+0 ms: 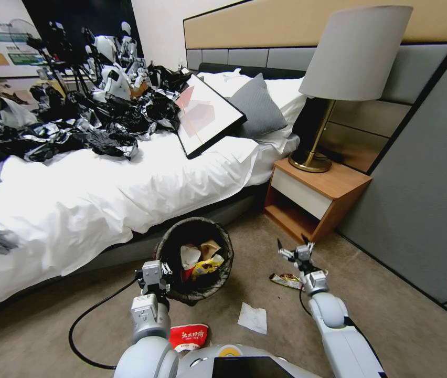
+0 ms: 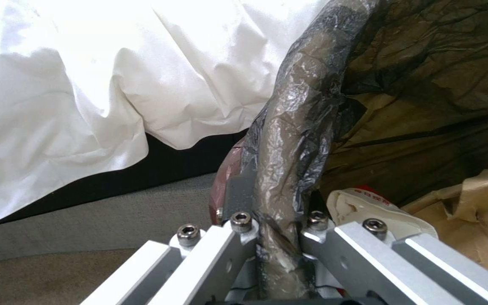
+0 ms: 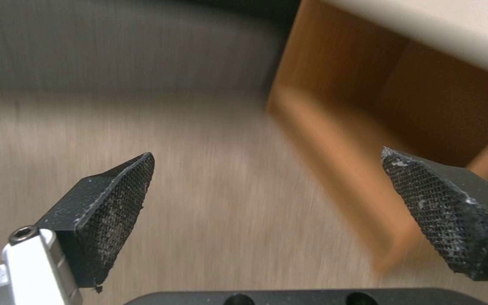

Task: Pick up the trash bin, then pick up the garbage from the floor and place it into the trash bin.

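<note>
Trash bin sits low in the centre of our head view, on the carpet just before the bed, its black bag liner folded over the rim. Our left pincer is clenched on that rim at the bin's left side; in the left wrist view the metal fingers pinch the lined edge between them. Inside the bin we see a white-and-red wrapper, a tan paper bag and a yellow wrapper.

Our right pincer hangs to the right of the bin, spread wide with nothing between its black pads, near the open lower shelf of the wooden nightstand. Just beneath it in the frame a brown-and-yellow snack wrapper lies on the carpet. A white tissue lies lower, right of centre, and a red-and-white snack bag rests at the bottom of the frame, close beside our left arm.

A lamp stands on the nightstand at upper right. On the bed, upper left, a heap of black plastic sheeting lies beside a framed picture and a grey pillow.
</note>
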### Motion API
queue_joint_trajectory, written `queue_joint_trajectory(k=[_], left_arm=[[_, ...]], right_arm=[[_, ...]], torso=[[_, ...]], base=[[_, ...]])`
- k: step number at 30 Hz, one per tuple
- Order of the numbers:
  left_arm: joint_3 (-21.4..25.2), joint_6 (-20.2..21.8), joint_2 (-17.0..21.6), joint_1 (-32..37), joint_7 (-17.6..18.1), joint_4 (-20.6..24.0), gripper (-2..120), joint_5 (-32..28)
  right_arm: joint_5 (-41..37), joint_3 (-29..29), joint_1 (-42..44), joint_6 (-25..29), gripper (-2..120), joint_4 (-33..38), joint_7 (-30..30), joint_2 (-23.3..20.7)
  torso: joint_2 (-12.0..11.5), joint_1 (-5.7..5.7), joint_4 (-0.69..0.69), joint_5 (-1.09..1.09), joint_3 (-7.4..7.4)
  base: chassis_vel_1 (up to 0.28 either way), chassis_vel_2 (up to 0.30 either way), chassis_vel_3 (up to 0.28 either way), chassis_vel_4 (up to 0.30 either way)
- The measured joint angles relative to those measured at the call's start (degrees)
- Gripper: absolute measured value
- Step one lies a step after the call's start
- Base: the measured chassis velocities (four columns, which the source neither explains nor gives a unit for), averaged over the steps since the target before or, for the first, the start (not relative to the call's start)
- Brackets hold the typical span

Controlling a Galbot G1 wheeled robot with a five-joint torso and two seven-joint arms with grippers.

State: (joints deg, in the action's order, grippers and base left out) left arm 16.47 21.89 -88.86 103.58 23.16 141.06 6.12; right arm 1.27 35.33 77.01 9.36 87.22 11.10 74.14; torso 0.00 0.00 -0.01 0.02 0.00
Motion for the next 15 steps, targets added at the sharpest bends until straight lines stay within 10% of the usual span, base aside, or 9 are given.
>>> queue_joint_trajectory(k=[15], left_arm=[[0.0, 0.0, 0.0, 0.0, 0.0, 0.0, 0, 0.0]], right_arm=[[8.16, 3.37, -9.43, 6.82, 100, -22.22, 17.09, -2.11]], torso=[[0.0, 0.0, 0.0, -0.01, -0.01]], base=[[0.0, 0.0, 0.0, 0.0]])
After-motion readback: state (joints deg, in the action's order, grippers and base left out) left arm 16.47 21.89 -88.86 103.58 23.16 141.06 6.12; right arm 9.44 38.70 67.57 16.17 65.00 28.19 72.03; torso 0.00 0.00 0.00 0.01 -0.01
